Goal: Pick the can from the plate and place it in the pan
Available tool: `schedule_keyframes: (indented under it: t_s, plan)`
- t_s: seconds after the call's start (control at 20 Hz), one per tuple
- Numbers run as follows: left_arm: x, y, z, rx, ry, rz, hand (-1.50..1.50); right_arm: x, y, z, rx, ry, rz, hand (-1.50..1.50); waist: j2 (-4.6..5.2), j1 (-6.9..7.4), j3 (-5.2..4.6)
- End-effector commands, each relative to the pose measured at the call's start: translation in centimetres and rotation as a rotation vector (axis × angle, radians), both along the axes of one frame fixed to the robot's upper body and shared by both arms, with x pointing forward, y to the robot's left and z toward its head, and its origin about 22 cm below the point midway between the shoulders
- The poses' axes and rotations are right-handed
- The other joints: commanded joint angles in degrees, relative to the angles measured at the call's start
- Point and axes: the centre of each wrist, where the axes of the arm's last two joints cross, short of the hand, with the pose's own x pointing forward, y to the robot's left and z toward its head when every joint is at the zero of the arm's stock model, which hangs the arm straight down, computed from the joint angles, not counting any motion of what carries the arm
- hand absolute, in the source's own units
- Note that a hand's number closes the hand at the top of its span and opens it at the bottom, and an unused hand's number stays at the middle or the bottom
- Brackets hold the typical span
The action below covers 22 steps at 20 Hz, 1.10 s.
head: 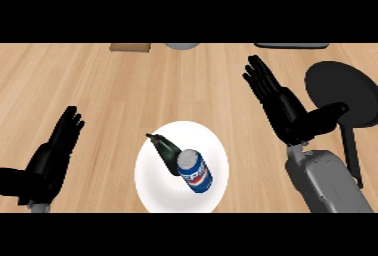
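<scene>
Can (195, 172) lies tilted on the white plate (159, 192), touching a dark green bottle (167, 151) beside it. Right hand (284, 107) is up and to the right of the can, well apart, fingers straight, holding nothing. Left hand (52, 155) rests open at the left edge. Black pan (341, 92) sits far right. Count: one pan, one plate, one bottle, one can.
</scene>
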Motion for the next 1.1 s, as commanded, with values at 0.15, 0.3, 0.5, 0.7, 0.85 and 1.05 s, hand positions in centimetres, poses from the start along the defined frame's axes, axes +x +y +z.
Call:
schedule_keyframes:
  t_s: [0.15,0.3,0.5,0.7,0.85,1.05]
  plan:
    - [2.9,1.5,1.1,-0.027,-0.027,0.061,0.0,1.2,5.3,5.5,-0.153,-0.04,-0.194,1.5,-0.24,-0.48,1.11]
    - [2.7,0.2,1.0,-0.077,0.031,0.055,0.0,2.0,0.8,1.3,-0.592,0.085,-0.357,1.5,-0.97,-3.11,0.19]
    - [2.6,1.0,1.1,-0.084,0.065,0.097,0.0,-0.5,3.4,2.9,-0.762,-0.091,-0.415,1.5,-2.43,-4.07,0.62]
    - [3.5,1.6,1.7,-0.089,0.056,0.131,0.0,-4.0,4.2,2.7,-0.909,0.002,-0.444,-1.5,-2.13,-5.46,0.82]
    - [3.2,1.6,1.1,-0.08,0.057,0.101,0.0,-6.2,4.8,6.2,-1.049,-0.014,-0.417,-1.5,-1.67,-4.21,0.91]
    - [4.9,2.2,2.0,-0.095,0.043,0.064,0.0,-8.0,7.0,10.4,-1.182,-0.025,-0.383,-1.5,-0.67,-2.29,1.02]
